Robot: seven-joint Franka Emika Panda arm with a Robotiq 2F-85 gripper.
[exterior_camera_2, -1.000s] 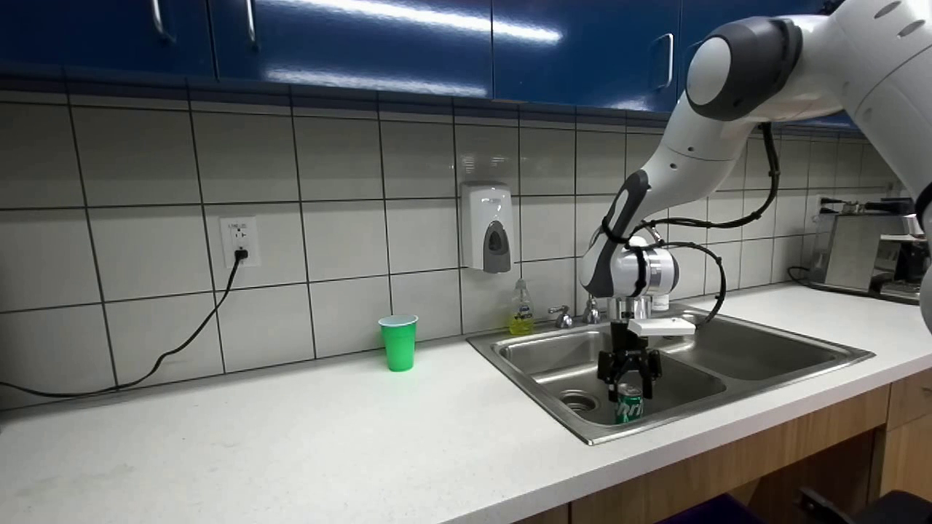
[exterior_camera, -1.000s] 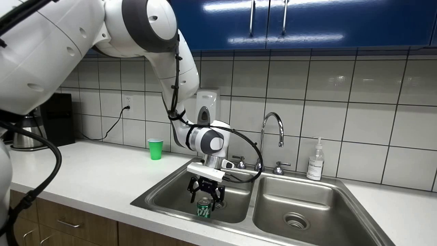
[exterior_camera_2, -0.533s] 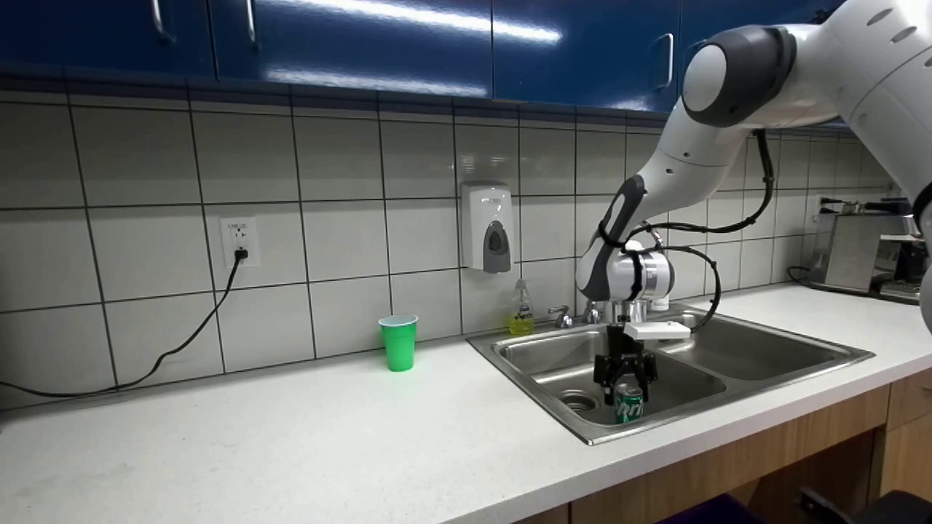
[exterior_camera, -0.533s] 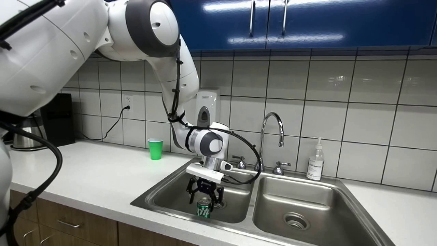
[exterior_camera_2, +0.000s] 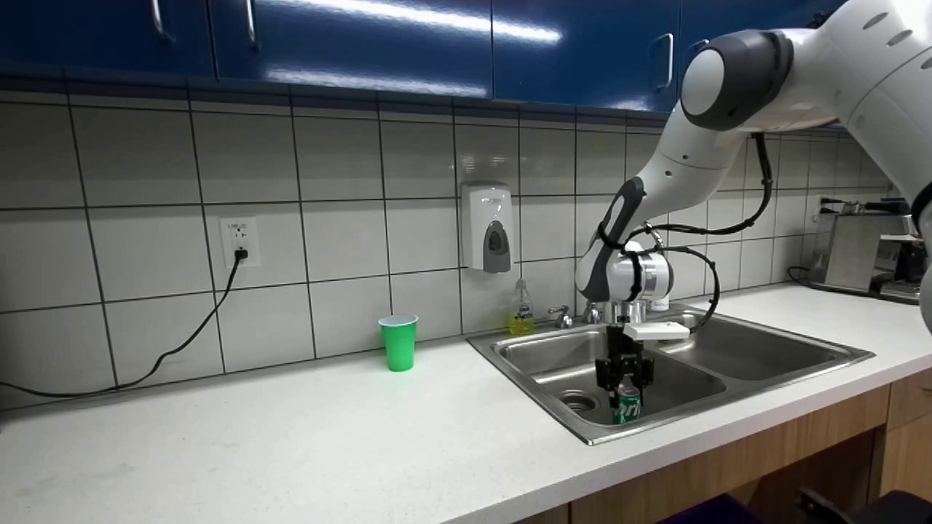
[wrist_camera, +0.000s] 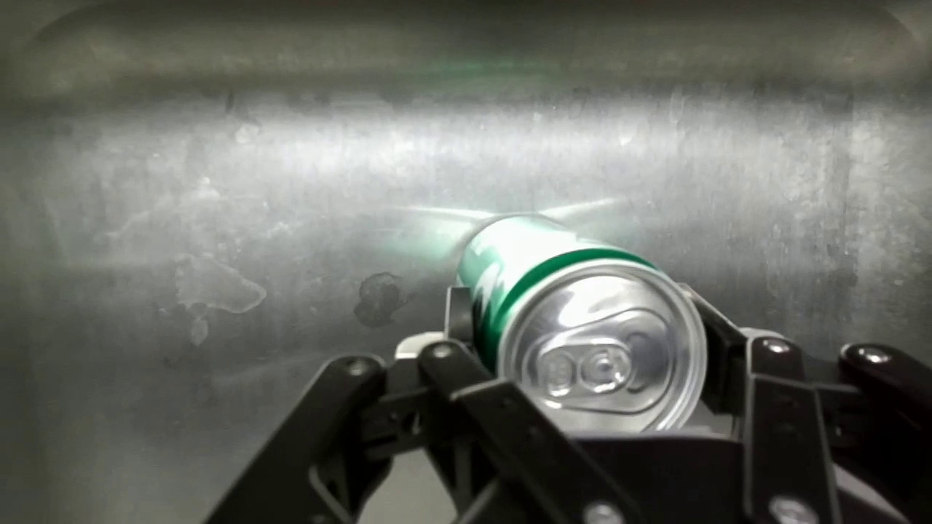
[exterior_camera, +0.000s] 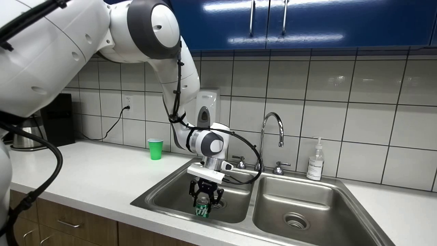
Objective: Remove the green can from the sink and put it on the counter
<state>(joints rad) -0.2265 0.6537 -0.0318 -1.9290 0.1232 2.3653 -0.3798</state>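
Observation:
In both exterior views the green can (exterior_camera: 202, 211) (exterior_camera_2: 627, 412) stands close to upright in the near part of one basin of the steel sink (exterior_camera_2: 534, 386). My gripper (exterior_camera: 202, 205) (exterior_camera_2: 628, 400) reaches down over it from above. In the wrist view the can's silvery lid (wrist_camera: 604, 349) faces the camera, and its base appears at the basin floor. The gripper (wrist_camera: 586, 324) has a finger pad (wrist_camera: 459, 313) against each side of the can, so it is closing on the can. The white counter (exterior_camera: 95, 174) (exterior_camera_2: 328, 437) runs alongside the sink.
A light-green cup (exterior_camera: 155, 149) (exterior_camera_2: 400, 342) stands on the counter near the tiled wall. Behind the basins rise a chrome faucet (exterior_camera: 281, 136) and a pump bottle (exterior_camera: 314, 167). The sink's divider (exterior_camera: 253, 201) and raised rim border the can's basin. A wall dispenser (exterior_camera_2: 486, 225) hangs behind.
The gripper came down slightly, then its fingers drew together onto the can's sides. The can has shifted and turned a little between them.

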